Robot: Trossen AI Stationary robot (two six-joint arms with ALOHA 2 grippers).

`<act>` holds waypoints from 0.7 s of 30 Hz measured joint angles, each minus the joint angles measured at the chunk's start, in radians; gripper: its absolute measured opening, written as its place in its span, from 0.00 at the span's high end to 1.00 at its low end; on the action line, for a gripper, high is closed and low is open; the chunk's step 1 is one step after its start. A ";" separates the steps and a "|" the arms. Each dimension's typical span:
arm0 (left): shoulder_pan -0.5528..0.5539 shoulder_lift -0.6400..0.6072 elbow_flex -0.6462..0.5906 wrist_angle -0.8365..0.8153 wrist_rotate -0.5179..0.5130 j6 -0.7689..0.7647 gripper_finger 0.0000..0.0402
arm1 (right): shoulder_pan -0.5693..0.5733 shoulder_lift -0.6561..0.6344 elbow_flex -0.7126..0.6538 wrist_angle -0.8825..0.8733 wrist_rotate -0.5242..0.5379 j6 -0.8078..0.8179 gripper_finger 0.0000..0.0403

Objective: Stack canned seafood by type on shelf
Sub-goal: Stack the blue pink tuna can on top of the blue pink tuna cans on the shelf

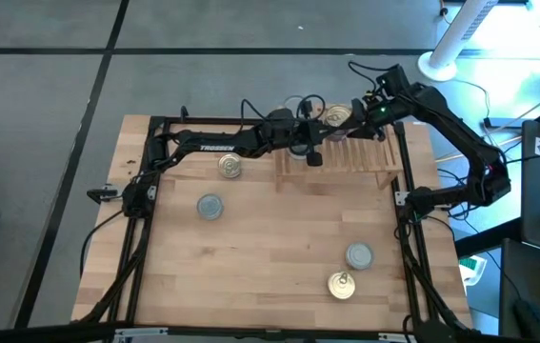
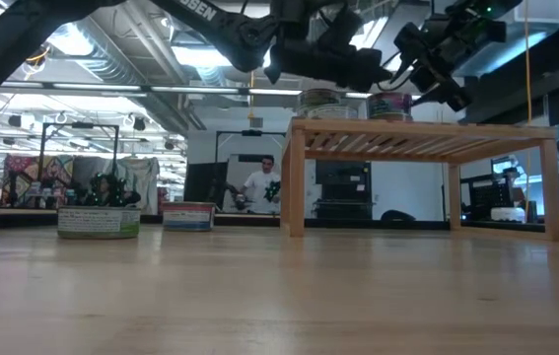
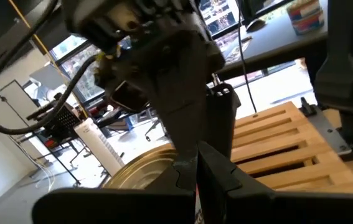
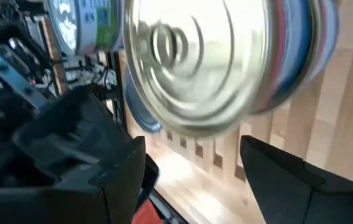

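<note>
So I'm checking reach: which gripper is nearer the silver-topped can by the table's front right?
Neither is close, but the right gripper is slightly nearer the silver-topped can, hovering at the shelf directly behind it; the left gripper sits farther left.

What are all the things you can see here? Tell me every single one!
Loose cans on the table: four. Gold-topped can near the left arm; silver-topped can below it; silver-topped can and gold-topped can in the near right part.
Cans on the shelf: at least two, a gold-topped one showing from above and another beside it in the low view.
Shelf: one, light wood with slats, at the far side.
Table: one, light wood planks.
Person: one, white top, far back in the room.
Left pincer: shut, over the shelf's left part.
Right pincer: open, at the gold-topped can on the shelf.
</note>
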 joint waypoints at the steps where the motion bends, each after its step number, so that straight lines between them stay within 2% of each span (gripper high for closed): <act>1: -0.003 -0.005 0.000 -0.003 0.000 -0.013 1.00 | 0.000 -0.004 0.000 -0.015 -0.001 -0.018 0.35; 7: -0.029 -0.048 0.000 -0.073 -0.001 -0.029 1.00 | 0.000 -0.052 0.000 -0.122 0.003 -0.145 0.35; 14: -0.094 -0.118 -0.001 -0.221 0.000 -0.028 1.00 | 0.001 -0.176 0.000 -0.202 0.044 -0.259 0.35; 21: -0.169 -0.221 -0.001 -0.517 0.001 -0.048 1.00 | 0.001 -0.325 0.000 -0.217 0.107 -0.320 0.35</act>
